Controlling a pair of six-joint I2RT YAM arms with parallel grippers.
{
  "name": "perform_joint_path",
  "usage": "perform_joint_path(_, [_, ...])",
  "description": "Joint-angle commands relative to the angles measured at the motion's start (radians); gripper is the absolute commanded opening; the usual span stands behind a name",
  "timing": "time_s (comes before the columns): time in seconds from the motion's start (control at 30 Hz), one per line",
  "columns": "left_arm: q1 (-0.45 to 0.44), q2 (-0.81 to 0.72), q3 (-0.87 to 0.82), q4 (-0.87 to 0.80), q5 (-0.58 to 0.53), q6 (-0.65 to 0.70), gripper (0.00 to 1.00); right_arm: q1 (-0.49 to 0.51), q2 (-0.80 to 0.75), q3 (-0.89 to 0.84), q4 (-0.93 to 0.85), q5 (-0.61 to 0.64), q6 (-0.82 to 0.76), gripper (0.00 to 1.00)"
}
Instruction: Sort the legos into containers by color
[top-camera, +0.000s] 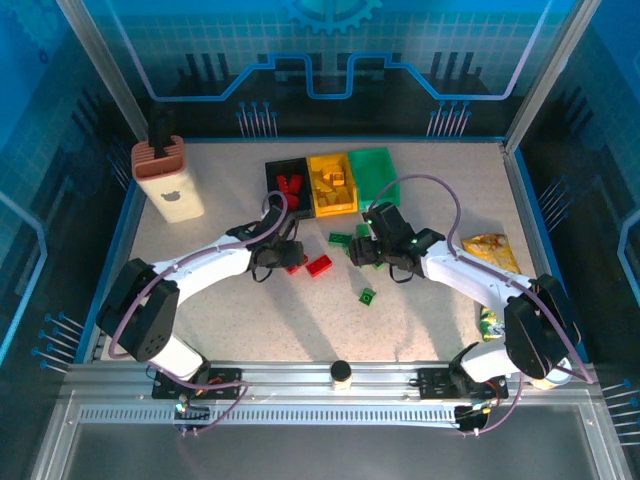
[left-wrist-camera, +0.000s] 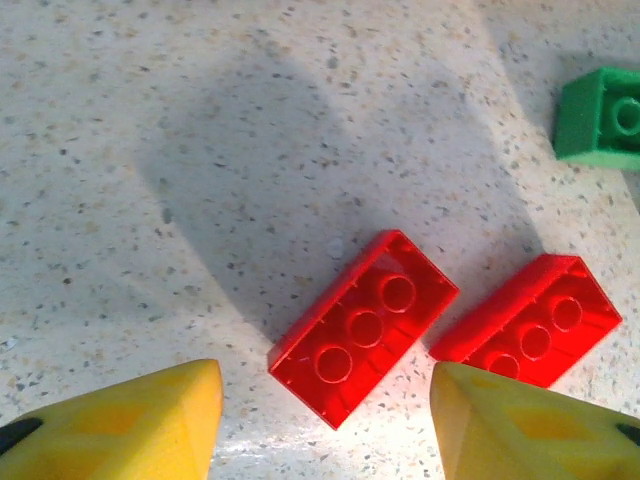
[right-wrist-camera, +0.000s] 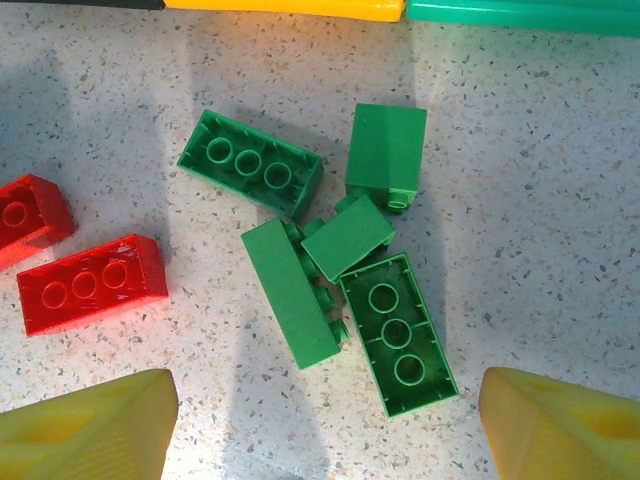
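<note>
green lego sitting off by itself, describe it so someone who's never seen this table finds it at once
Start at the green bin at the far edge of the table and come straight toward the near edge, past the bunch of green legos. A little nearer lies one small green lego on bare speckled surface. Unlike the bunched ones, it touches nothing.

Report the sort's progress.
Done: red bricks sit in the black bin, yellow bricks in the yellow bin. In hand: nothing gripped; the open left gripper hovers over two red bricks, the open right gripper over five green bricks. Left: those, a stray green brick; the green bin looks empty.
</note>
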Motion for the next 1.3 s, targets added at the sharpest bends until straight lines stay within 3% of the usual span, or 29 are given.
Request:
perform_joint_path(0.0, [-0.001,0.048,0.042,-0.028,0.066,0.058,0.60,0.001,-0.021,-0.026,0.022,-0.006,0.014,0.80])
perform_joint_path(0.33, [-0.010,0.068,-0.006,0.016,0.171,0.098,0.72,0.001,-0.034,-0.042,0.023,-0.020,0.019,0.80])
perform_joint_path(0.77, [-0.051,0.130,0.047,-0.045,0.044,0.148,0.72,0.000,-0.041,-0.052,0.031,-0.019,0.031,0.80])
perform_joint_path(1.03, [-0.048,-0.007,-0.002,-0.013,0.020,0.177,0.77,-0.003,-0.043,-0.099,0.054,-0.036,0.042,0.80])
perform_joint_path(1.27, [-0.037,0.049,0.031,-0.008,0.049,0.233,0.79,-0.002,-0.046,-0.098,0.054,-0.049,0.050,0.80])
